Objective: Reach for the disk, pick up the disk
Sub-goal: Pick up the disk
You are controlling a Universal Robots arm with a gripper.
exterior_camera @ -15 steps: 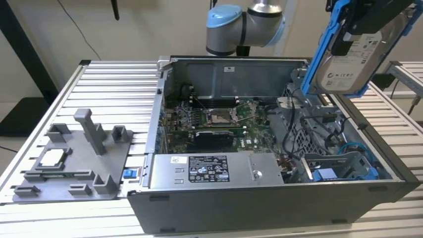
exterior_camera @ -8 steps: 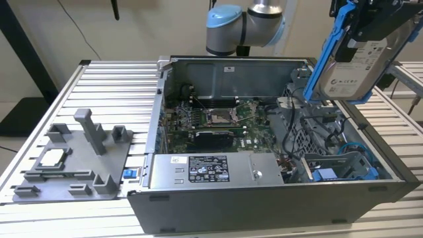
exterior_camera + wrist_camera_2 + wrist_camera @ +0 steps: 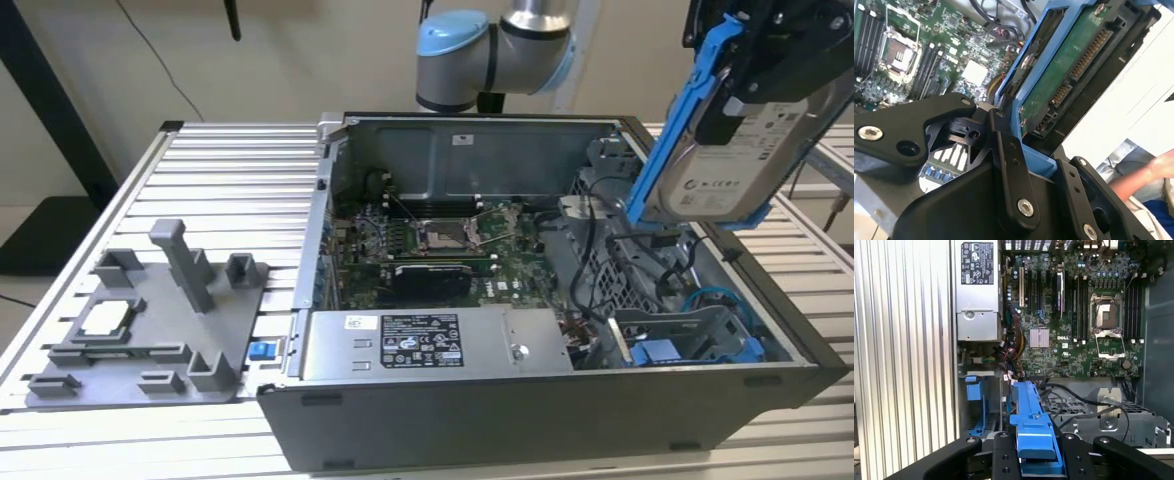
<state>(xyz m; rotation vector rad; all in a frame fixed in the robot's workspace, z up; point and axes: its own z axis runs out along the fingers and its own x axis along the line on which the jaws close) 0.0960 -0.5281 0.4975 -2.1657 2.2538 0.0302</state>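
Observation:
The disk (image 3: pixel 727 165) hangs tilted on edge above the open computer case, at the exterior view's upper right. Its silver-grey body carries a white label and sits in a bright blue bracket (image 3: pixel 674 120). My black gripper (image 3: pixel 754 70) is shut on its upper end, well clear of the case. In the second wrist view, the disk's green circuit-board side (image 3: pixel 1069 65) shows between the black fingers (image 3: pixel 1009 165). In the first wrist view, the blue bracket's edge (image 3: pixel 1031 425) sits clamped in the gripper (image 3: pixel 1036 452).
The open computer case (image 3: pixel 534 400) holds a motherboard (image 3: pixel 441 240), a power supply (image 3: pixel 427 345), loose cables and an empty blue caddy (image 3: pixel 687 340). A grey fixture (image 3: pixel 147 320) with a small silver chip lies at the exterior view's left. A person's hand (image 3: pixel 1154 170) is nearby.

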